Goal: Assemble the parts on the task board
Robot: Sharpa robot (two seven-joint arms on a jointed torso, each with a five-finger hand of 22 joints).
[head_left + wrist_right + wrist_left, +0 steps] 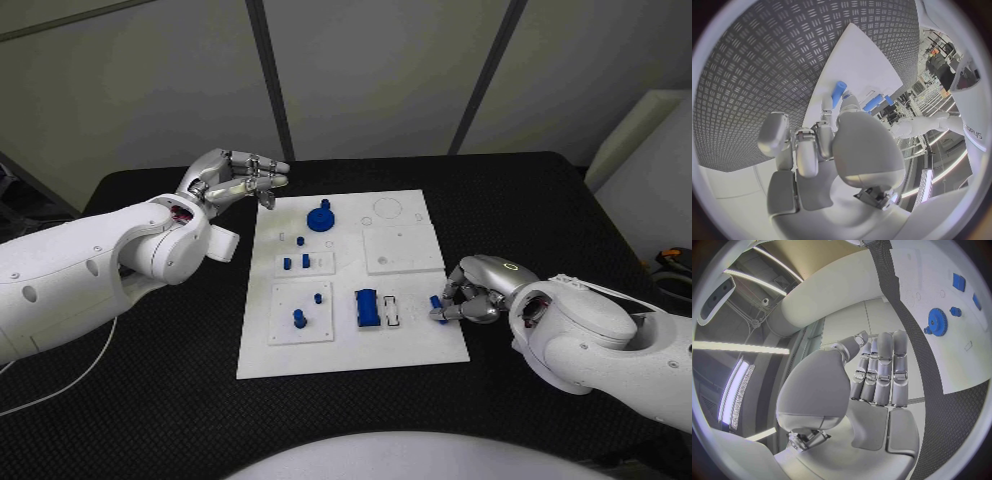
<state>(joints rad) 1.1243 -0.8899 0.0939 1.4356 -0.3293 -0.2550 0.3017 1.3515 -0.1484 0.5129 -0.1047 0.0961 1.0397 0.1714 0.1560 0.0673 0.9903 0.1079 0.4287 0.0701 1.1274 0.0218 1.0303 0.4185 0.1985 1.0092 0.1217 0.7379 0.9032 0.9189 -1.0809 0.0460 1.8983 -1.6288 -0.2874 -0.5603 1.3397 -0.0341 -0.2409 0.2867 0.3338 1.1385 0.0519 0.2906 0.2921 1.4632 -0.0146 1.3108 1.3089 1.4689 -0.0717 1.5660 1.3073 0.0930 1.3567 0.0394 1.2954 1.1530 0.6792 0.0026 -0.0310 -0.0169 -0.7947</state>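
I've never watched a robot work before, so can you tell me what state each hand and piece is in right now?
left hand: raised beside the task board, holding nothing.
right hand: fingers pinching a small blue peg.
blue gear: resting on the board.
blue block: lying on the board, untouched.

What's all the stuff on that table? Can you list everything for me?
Table: one, black, under everything.
Task board: one, white, middle of the table.
Gear: one, blue, far part of the board.
Block: one, blue, near part of the board.
Small pegs: several, blue, standing on the board's left half.
Small peg: one, blue, at the board's right edge, at the right hand's fingertips.
Left hand: silver, raised by the board's far left corner, holding nothing, fingers curled.
Right hand: silver, at the board's right edge, fingers on the small peg.
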